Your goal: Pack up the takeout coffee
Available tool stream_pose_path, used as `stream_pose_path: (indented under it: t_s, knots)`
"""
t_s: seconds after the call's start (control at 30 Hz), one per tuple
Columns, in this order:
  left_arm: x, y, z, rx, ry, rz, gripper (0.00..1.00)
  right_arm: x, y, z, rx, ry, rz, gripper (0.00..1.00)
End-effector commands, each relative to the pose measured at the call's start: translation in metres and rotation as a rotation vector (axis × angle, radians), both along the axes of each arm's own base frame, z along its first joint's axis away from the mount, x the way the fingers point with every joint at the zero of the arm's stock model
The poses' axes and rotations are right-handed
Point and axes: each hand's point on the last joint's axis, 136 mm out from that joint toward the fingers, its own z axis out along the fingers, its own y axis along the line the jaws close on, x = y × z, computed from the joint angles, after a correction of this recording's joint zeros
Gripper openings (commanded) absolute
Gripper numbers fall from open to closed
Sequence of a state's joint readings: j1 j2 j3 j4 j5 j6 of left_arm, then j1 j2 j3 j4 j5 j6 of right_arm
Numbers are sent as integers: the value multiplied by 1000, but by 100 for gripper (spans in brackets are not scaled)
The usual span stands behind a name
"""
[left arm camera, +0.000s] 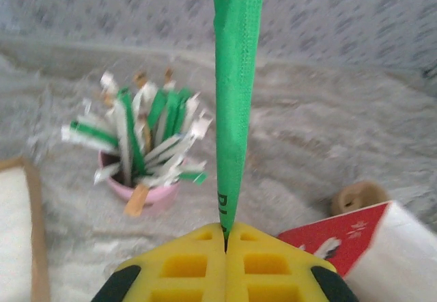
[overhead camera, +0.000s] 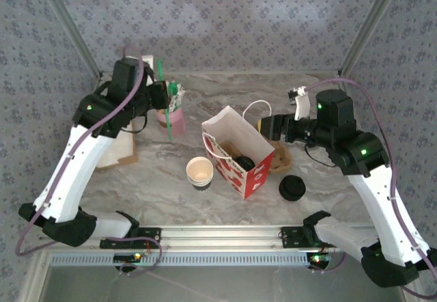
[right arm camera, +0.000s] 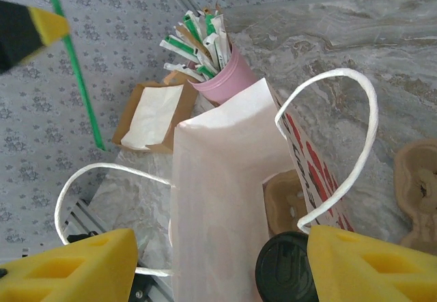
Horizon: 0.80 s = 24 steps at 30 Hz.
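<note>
Nearest the arm bases, in front of the paper bag (overhead camera: 254, 172), we see a loose black lid (overhead camera: 292, 188) off its right corner and a stack of white cups (overhead camera: 199, 171) just beside its left side, all on the marble table (overhead camera: 232, 90). The bag stands upright with its mouth open. The coffee (right arm camera: 285, 272) sits inside it, low against the right wall (we see only its black lid, as the cup below is hidden). A brown cardboard piece (right arm camera: 288, 199) lies in the bag just beside the lid, and a cardboard holder (overhead camera: 282, 157) rests on the table against the bag's right side.

At the bag's far right edge hangs the right claw (right arm camera: 222, 240). Its yellow fingers (right arm camera: 369, 261) stand wide apart on either side of the bag's mouth and grip nothing.

Behind the bag to the left stands a pink cup (overhead camera: 175, 120) stuffed with paper packets. A brown napkin box (right arm camera: 151, 116) lies farther left. Above the pink cup, well apart from the bag, the left claw (left arm camera: 225, 230) is pinched tight on a long green stick (left arm camera: 235, 97).
</note>
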<state>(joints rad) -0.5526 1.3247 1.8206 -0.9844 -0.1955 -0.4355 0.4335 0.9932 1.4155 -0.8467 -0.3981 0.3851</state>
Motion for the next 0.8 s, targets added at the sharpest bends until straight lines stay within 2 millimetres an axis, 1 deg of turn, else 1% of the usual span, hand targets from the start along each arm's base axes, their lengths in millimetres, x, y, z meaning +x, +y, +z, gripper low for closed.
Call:
stream_pose_path:
  t_s: [0.0,0.03,0.07,0.1,0.17,0.2,0.27,0.33,0.37,0.4,0.5,0.57,0.6,0.67,0.77]
  knots:
    - [-4,-21,53,-63,-142,-114,6,-1,4,9,22,-17,14,69]
    - [-5,-26,71,-86,-187,-137,6,-1,5,8,20,-13,17,69]
    - [-4,-32,84,-102,-222,-156,7,-1,5,6,18,-7,19,69]
    - [-4,-38,93,-117,-245,-175,7,-1,6,5,18,-6,21,69]
    - [-2,-57,110,-144,-296,-232,7,-2,7,3,16,-3,23,69]
    - [-1,-66,116,-149,-315,-254,7,-2,7,2,14,-3,24,69]
    - [-1,-90,124,-151,-361,-315,7,-2,7,0,11,-1,24,69]
    - [-1,-113,126,-142,-392,-369,7,-2,8,-2,7,0,26,69]
    - [-1,-124,122,-127,-397,-393,6,-2,8,-3,5,0,28,69]
    - [-1,-133,125,-129,-423,-413,6,-2,8,-4,1,-1,29,69]
    - [0,-159,108,-88,-448,-477,6,-4,9,-6,-11,-23,43,69]
    - [-1,-174,89,-61,-460,-524,6,-7,11,-8,-21,-48,58,69]
    - [-1,-181,77,-47,-452,-552,6,-8,12,-9,-29,-57,61,69]
    - [-3,-190,54,-15,-447,-592,6,-8,11,-14,-46,-68,58,69]
    - [-4,-197,25,22,-446,-624,6,-7,12,-20,-59,-61,59,69]
